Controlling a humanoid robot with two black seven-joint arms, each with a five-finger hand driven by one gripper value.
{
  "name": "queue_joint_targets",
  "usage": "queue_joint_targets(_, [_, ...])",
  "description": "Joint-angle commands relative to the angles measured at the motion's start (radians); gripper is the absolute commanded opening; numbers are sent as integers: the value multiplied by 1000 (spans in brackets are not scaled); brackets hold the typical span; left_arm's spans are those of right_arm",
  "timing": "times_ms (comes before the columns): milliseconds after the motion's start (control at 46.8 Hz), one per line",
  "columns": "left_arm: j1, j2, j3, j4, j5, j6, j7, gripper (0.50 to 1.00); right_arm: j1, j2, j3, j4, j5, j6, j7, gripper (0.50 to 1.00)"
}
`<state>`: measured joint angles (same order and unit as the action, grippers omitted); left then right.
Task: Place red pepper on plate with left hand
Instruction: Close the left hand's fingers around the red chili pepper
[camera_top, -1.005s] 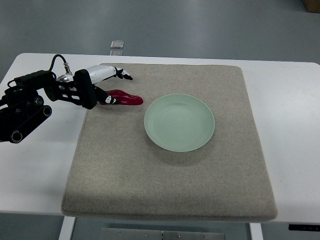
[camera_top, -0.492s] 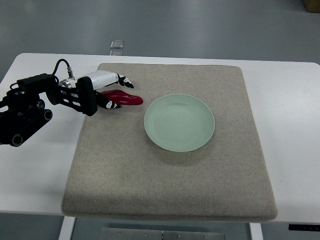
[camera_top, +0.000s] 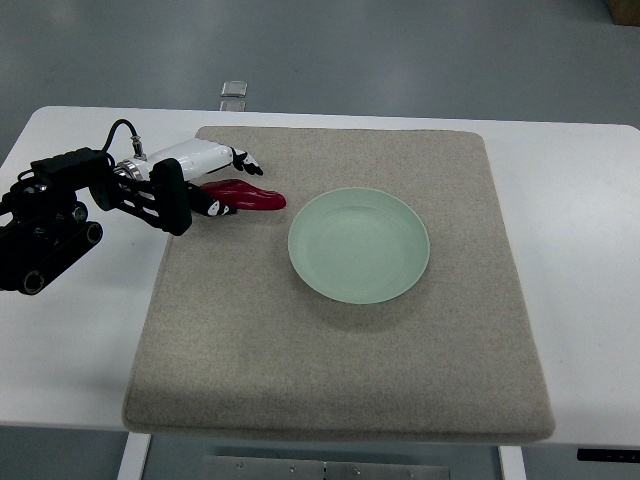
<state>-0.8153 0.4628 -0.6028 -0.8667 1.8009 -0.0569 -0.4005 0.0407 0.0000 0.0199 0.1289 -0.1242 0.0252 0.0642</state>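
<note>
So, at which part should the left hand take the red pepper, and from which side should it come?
Probably at the thick stem end, coming from the picture's left. The red pepper lies flat on the mat, lengthwise left to right, its narrow tip toward the plate. The left hand is already at that thick end, fingers above and below it; a closed grasp cannot be confirmed.

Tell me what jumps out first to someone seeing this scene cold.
The pale green plate stands out, empty, right of center on the beige felt mat that covers most of the white table. Next comes the dark red pepper lying on the mat to the plate's upper left, apart from it. The robot's left hand reaches in from the left edge, its fingers at the pepper's near end.
</note>
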Motion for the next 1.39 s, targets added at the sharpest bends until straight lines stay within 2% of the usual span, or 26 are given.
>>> queue_joint_targets(0, [1,0,0,-2,-2,0,0,746,-1,0,0,0,0,1,0,928])
queue_joint_targets(471, [1,0,0,-1,-3,0,-1,698,1,0,0,0,0,1,0,928])
queue_joint_targets(535, [2,0,0,0,-3,0,0,671,-1,0,0,0,0,1,0,928])
queue_joint_targets(663, [4,0,0,0,-3,2,-1,658,1,0,0,0,0,-1,0,928])
queue_joint_targets(706, [4,-1,0,0,-3,2,0,632,-1,0,0,0,0,-1,0,928])
queue_joint_targets(770, [4,-1,0,0,-3,2,-1,626,1,0,0,0,0,-1,0,928])
queue_joint_targets(877, [4,-1,0,-2,-3,3,-1,585,-1,0,0,0,0,-1,0,928])
queue_joint_targets(1005, [5,-1,0,0,-5,8,0,500,1,0,0,0,0,-1,0,928])
queue_joint_targets(1369, [5,-4,34,0,-5,68,-9,500,1,0,0,0,0,-1,0,928])
